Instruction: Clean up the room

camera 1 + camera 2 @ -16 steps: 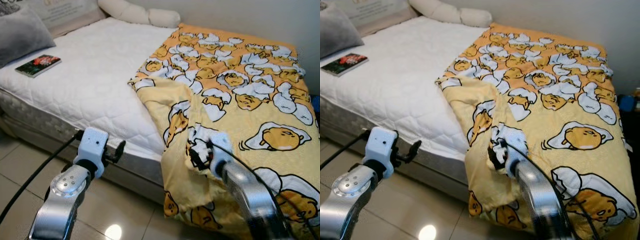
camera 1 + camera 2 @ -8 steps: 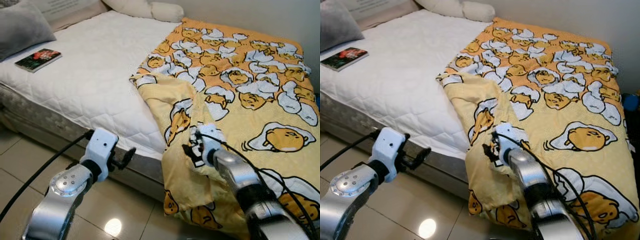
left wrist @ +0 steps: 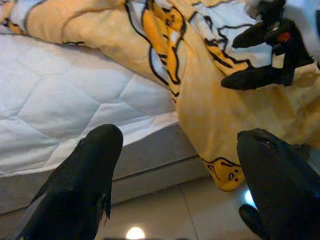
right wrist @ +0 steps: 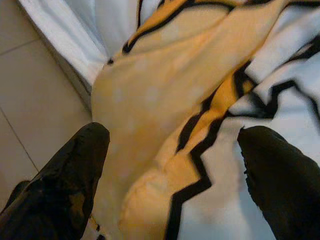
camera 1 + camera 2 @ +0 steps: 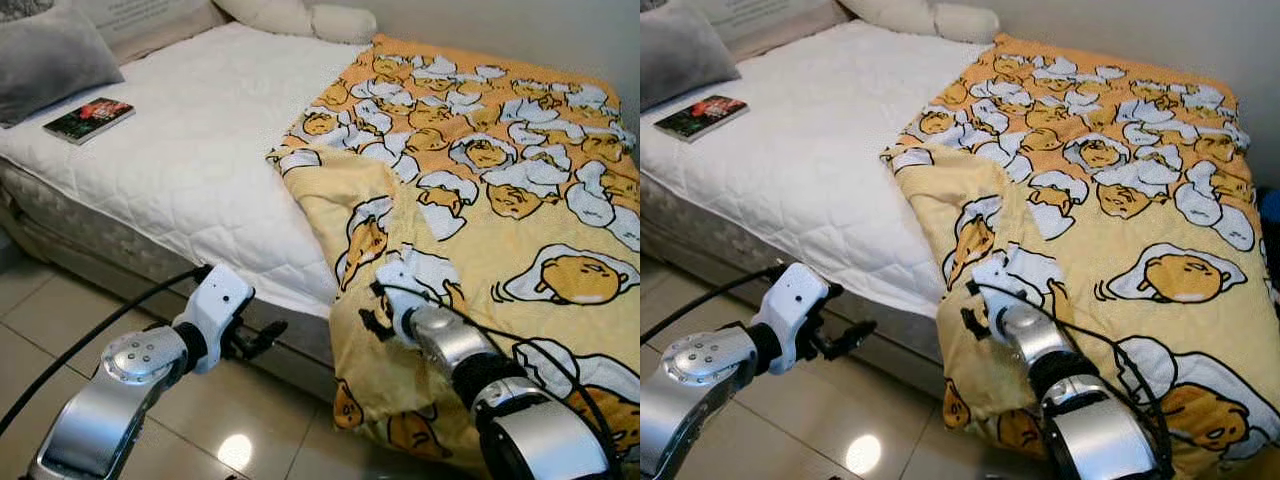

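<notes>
A yellow blanket (image 5: 500, 180) printed with egg cartoons covers the right half of the bed and hangs over the front edge. Its left edge is folded back in a rumpled ridge. My right gripper (image 5: 380, 318) is open at that folded part near the bed's front edge, and the wrist view has the fabric (image 4: 165, 100) lying between its spread fingers (image 4: 65, 175). My left gripper (image 5: 264, 336) is open and holds nothing, low beside the mattress side, a short way left of the hanging blanket (image 3: 215, 115).
The bare white mattress (image 5: 190, 160) carries a book (image 5: 88, 119) near a grey pillow (image 5: 50, 60) at far left. A white bolster (image 5: 300, 18) lies at the head. Glossy tiled floor (image 5: 60, 320) runs along the bed's front. A wall stands behind.
My left gripper has moved lower and to the right, closer to the hanging blanket. My right gripper stays at the blanket's fold. The view has shifted slightly.
</notes>
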Available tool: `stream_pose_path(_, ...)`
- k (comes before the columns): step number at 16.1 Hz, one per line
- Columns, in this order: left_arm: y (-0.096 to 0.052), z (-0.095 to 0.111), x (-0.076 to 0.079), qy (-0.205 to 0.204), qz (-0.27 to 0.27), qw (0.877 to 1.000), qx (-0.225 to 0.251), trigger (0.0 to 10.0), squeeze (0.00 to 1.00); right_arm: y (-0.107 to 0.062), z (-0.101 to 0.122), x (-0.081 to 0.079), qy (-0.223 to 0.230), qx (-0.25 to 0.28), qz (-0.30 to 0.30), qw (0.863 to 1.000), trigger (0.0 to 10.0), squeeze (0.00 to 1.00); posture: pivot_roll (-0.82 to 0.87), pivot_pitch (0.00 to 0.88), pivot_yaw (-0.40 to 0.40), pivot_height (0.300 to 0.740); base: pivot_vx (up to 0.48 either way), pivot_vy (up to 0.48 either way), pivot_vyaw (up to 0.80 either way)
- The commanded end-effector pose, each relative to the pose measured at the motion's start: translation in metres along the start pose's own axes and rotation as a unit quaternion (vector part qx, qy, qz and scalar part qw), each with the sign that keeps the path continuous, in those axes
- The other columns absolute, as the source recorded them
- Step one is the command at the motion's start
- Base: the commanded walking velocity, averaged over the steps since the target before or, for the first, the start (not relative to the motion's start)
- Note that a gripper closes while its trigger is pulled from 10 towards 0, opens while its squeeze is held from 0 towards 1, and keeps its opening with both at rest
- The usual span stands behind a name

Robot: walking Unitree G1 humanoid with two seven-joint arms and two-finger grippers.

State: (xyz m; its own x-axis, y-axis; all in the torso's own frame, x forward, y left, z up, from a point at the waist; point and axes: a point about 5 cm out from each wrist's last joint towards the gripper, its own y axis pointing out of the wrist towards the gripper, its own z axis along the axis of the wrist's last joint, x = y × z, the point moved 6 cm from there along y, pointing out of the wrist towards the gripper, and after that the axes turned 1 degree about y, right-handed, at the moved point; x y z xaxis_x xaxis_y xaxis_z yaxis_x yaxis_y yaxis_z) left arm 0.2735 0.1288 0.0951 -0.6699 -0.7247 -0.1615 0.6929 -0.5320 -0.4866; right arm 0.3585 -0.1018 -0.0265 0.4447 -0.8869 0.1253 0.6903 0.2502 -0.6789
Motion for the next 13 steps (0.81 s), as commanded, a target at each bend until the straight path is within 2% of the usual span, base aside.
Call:
stream_pose_path(1, 0.000, 0.007, 0.006, 0.012, -0.016, 1.000, 0.005, 10.0, 0.00, 0.001, 0.006, 0.000, -0.015, 0.006, -0.010, 1.000, 9.6, 0.00, -0.04, 0.011, -0.014, 0.740, 0.000, 0.000, 0.00)
stream_pose_path(2, 0.000, 0.008, 0.007, 0.014, -0.019, 1.000, 0.005, 10.0, 0.00, 0.001, 0.005, 0.001, -0.019, 0.006, -0.013, 1.000, 9.6, 0.00, -0.03, 0.019, -0.018, 0.740, 0.000, 0.000, 0.00)
stream_pose_path(3, -0.005, 0.006, 0.008, 0.016, -0.019, 1.000, -0.001, 10.0, 0.00, 0.002, 0.004, 0.004, -0.023, 0.007, -0.033, 0.999, 3.8, 0.00, -0.01, 0.037, -0.030, 0.740, 0.000, 0.000, 0.00)
stream_pose_path(4, -0.008, 0.005, 0.008, 0.017, -0.014, 1.000, -0.004, 10.0, 0.00, 0.002, 0.006, 0.007, -0.015, 0.012, -0.041, 0.999, 1.9, 0.00, 0.01, 0.051, -0.038, 0.740, 0.000, 0.000, 0.00)
stream_pose_path(5, -0.010, 0.004, 0.009, 0.015, -0.012, 1.000, -0.004, 10.0, 0.00, 0.001, 0.008, 0.008, -0.010, 0.016, -0.045, 0.999, 1.9, 0.00, 0.02, 0.054, -0.037, 0.740, 0.000, 0.000, 0.00)
stream_pose_path(6, -0.013, 0.004, 0.009, 0.013, -0.009, 1.000, -0.005, 10.0, 0.00, 0.001, 0.012, 0.011, -0.008, 0.024, -0.051, 0.998, 0.7, 0.00, 0.02, 0.057, -0.039, 0.740, 0.000, 0.000, 0.00)
stream_pose_path(8, -0.018, -0.001, 0.010, 0.009, 0.002, 1.000, -0.012, 10.0, 0.00, 0.000, 0.018, 0.017, -0.013, 0.035, -0.071, 0.997, 0.0, 0.00, 0.02, 0.065, -0.042, 0.740, 0.000, 0.000, 0.00)
stream_pose_path(13, -0.021, -0.001, 0.018, 0.001, 0.006, 1.000, -0.013, 10.0, 0.00, -0.002, 0.008, 0.027, -0.025, 0.028, -0.099, 0.994, 0.0, 0.00, 0.03, 0.092, -0.048, 0.740, 0.000, 0.000, 0.00)
